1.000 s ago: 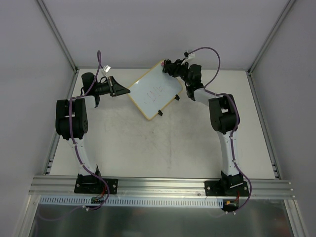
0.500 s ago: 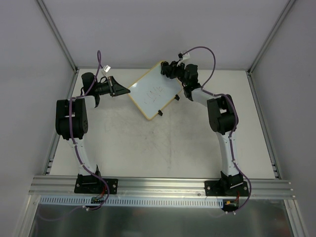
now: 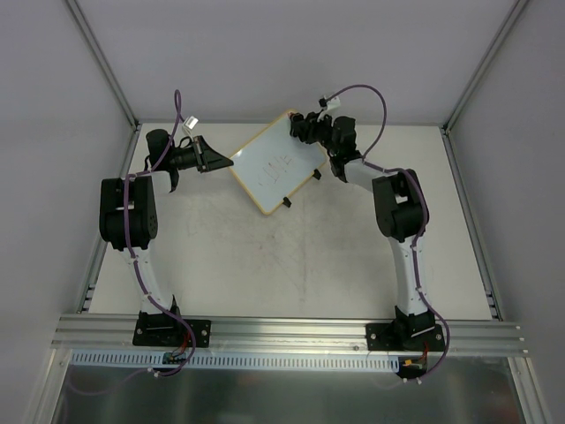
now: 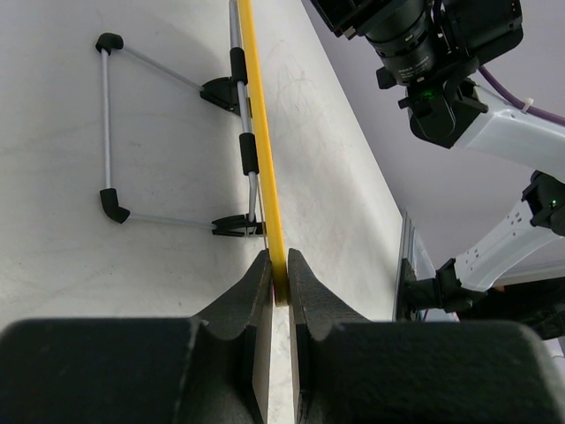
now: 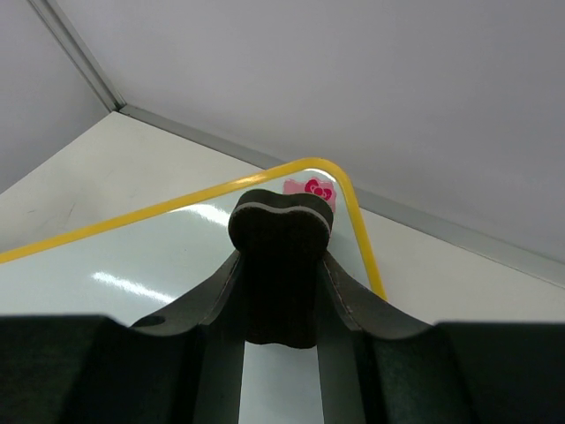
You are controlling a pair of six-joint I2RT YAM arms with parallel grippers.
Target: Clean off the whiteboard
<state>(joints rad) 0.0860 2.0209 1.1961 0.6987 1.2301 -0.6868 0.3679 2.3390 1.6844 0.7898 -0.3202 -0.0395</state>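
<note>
Wrist views: left jaws pinch whiteboard point(image 4: 258, 132) rim, right jaws grip block point(image 5: 281, 265)

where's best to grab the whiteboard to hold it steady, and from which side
By its thin yellow rim on the corner facing the left arm, coming in edge-on from the left, one finger on each face. The whiteboard is flat and thin, propped on a wire stand, so only the edge fits the jaws. The left gripper is shut on it there.
</note>
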